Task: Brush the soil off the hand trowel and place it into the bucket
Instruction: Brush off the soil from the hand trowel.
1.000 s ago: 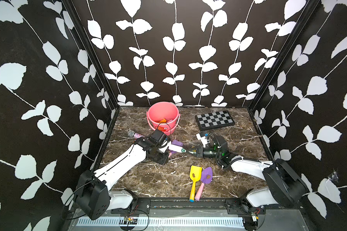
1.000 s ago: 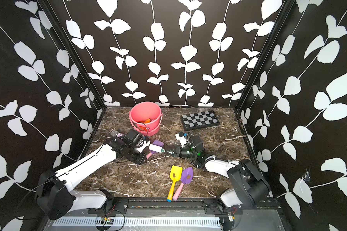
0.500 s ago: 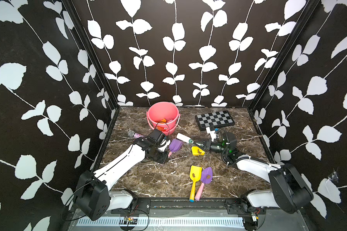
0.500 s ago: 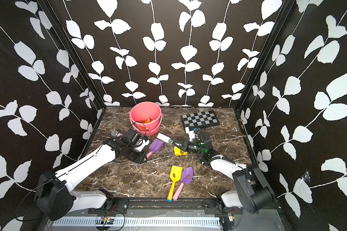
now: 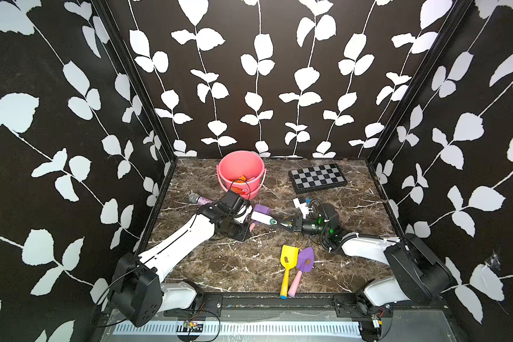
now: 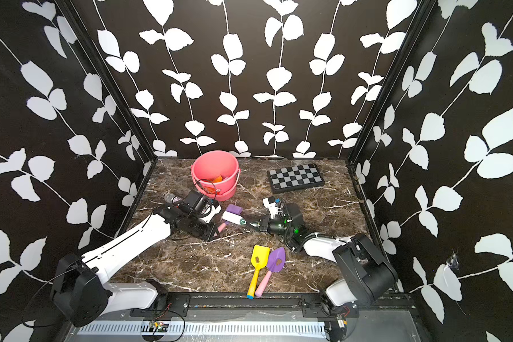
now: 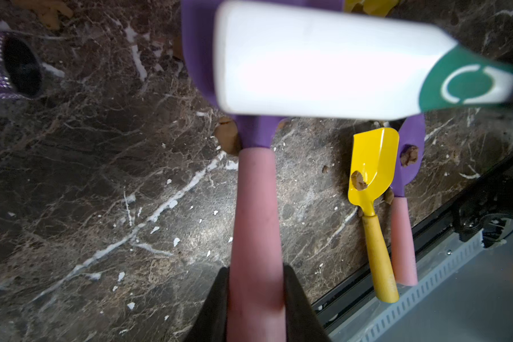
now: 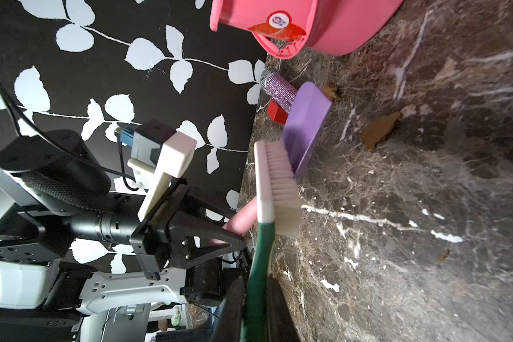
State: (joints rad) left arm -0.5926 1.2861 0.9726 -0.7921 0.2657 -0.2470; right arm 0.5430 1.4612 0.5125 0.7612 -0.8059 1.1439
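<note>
The left claw (image 7: 255,277) is clamped on the pink handle of the purple trowel (image 7: 255,207). The right claw (image 8: 256,293) is clamped on the brush (image 8: 279,183), whose bristles lie over the blade. The bucket (image 5: 240,163) stands near the table's (image 5: 219,266) back edge, and a soil (image 8: 376,133) lump lies on the table near the blade.

No legible text, bucket (image 8: 338,29) label (image 8: 279,28) too blurred

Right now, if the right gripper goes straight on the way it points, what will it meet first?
The brush in the right gripper leads and would meet the purple trowel blade first, which the left gripper holds by its pink handle. Whether the bristles touch it now is unclear.
</note>
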